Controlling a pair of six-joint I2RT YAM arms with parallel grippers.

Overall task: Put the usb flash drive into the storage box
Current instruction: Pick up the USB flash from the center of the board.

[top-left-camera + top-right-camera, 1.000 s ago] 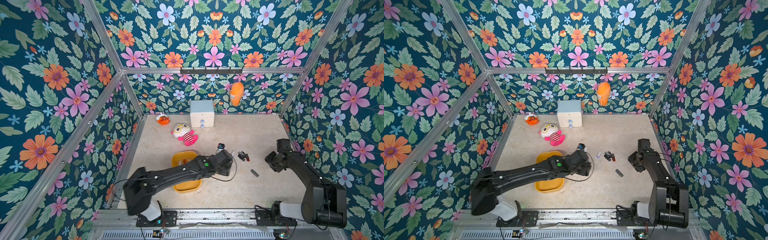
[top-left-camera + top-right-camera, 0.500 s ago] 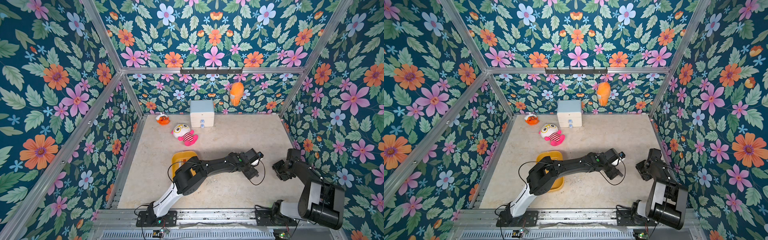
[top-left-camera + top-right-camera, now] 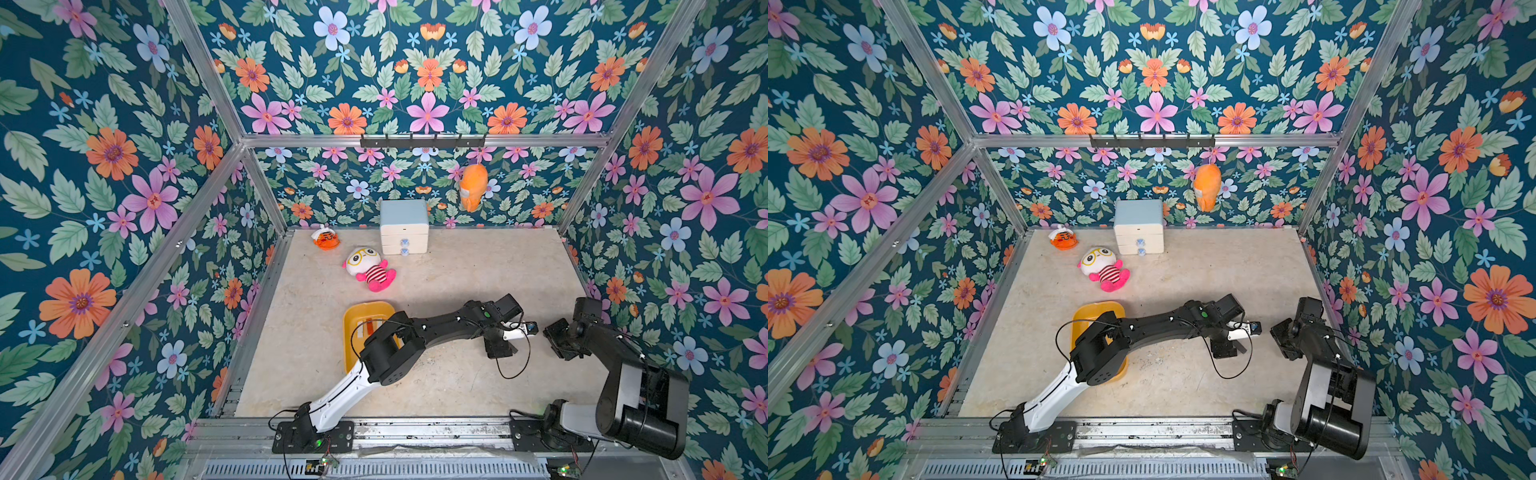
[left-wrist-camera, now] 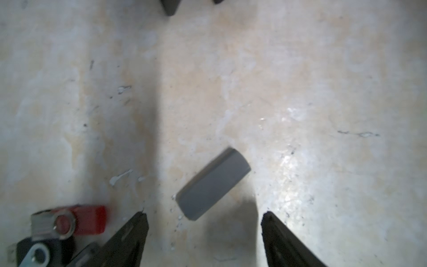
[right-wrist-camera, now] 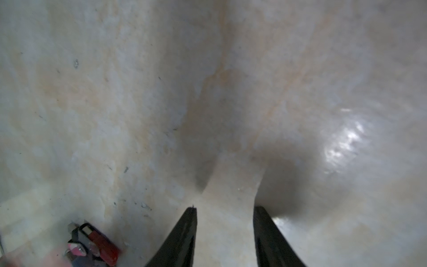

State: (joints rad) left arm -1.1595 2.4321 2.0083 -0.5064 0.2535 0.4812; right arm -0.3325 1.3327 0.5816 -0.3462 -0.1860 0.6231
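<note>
Left gripper (image 4: pixel 204 215) has swung from box (image 3: pixel 370 307) to grey drive (image 4: pixel 213 185), jaws wide and empty; grasp comes next.

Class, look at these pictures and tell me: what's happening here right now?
The left gripper, open and empty, hovers by a small grey oblong piece, with a red swivel USB flash drive and a black one lying close by. The right gripper is open too, holding nothing. The shallow yellow plastic tray sits further off, partly hidden behind the left arm; no drive is grasped yet.
</note>
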